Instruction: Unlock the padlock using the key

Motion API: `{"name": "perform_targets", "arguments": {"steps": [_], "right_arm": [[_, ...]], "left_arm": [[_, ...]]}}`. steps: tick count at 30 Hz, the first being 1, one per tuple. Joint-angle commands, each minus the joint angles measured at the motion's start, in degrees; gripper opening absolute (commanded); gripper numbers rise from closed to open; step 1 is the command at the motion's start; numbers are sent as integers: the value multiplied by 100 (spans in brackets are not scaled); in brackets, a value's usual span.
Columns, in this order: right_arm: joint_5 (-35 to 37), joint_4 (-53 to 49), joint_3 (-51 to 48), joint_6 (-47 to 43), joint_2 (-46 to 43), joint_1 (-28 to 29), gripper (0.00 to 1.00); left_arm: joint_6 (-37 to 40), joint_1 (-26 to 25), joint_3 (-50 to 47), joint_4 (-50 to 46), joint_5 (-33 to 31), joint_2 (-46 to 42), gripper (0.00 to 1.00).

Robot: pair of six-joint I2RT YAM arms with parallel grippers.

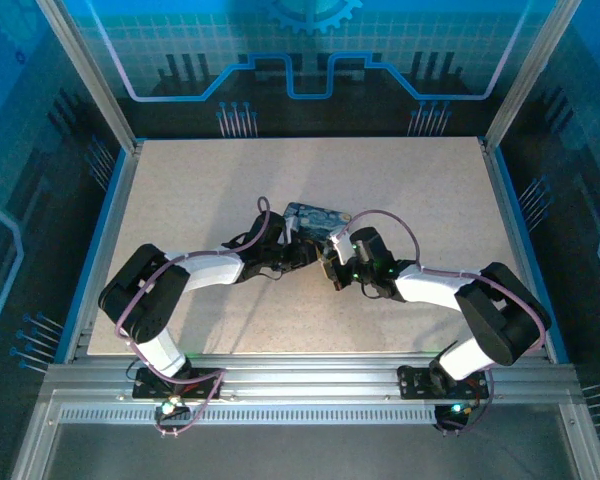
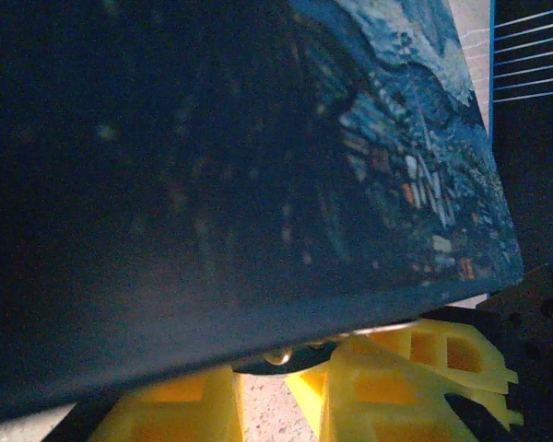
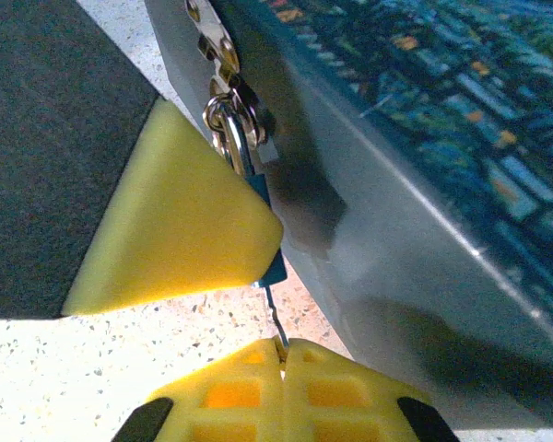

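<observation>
Fingers of the right arm (image 3: 282,359) pinch the key (image 3: 275,318); left fingers (image 3: 180,221) clasp the padlock (image 3: 240,152)

This is a robotics lab test cell, a purpose-built enclosure rather than a home or shop. A left robot arm (image 1: 208,268) and a right robot arm (image 1: 432,285), white and black, are bolted side by side onto slotted aluminium rails (image 1: 310,385) at the near edge of a pale speckled bench (image 1: 410,190). Aluminium posts (image 1: 87,70) rise at the corners and carry clear panels (image 1: 310,40) printed with blue circuit lines and a gear. Blue strips (image 1: 105,240) edge the bench. Purple cables (image 1: 390,215) loop along the arms.
</observation>
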Motion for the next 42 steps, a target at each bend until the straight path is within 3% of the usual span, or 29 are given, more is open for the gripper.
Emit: {"name": "perform_targets", "arguments": {"steps": [1,15,42], "right_arm": [[-203,1004,220,69,-157,-37,0],[-442,1735,421,158,-4,-105,0],[-543,1219,102,54,688,-423,0]], "left_arm": [[-109,-48,31,-40,256,-115,18],[-313,-101,23,40,403,-115,18],[-736,-166,-2,982,461,1031,23]]}}
